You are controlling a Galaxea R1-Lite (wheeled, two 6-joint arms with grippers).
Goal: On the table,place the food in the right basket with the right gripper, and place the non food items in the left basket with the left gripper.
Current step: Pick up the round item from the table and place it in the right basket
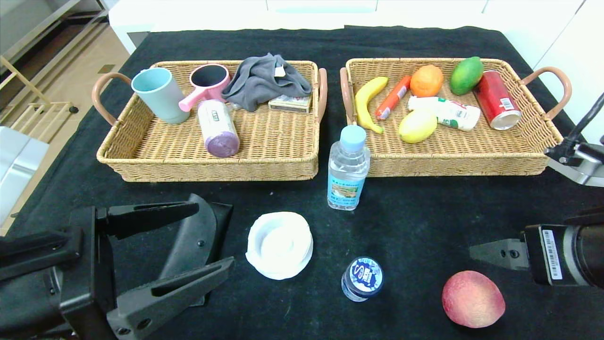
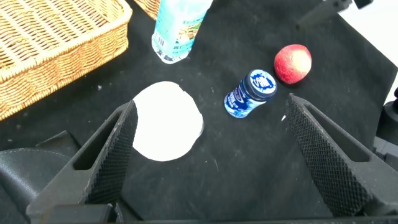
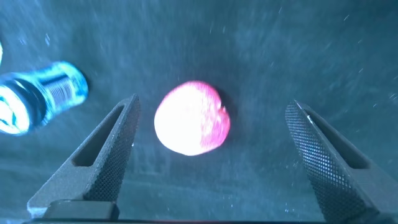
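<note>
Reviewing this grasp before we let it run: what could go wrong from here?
1. The peach is round; centred between the open right gripper fingers, it may roll if one touches first.
2. The small blue-capped bottle lies close by and could get knocked.
3. The water bottle stands before the right basket, near the carry path.

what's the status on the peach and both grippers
Right gripper open above the peach, not touching. Left gripper open, empty, near the white lid. Nothing in the way.
</note>
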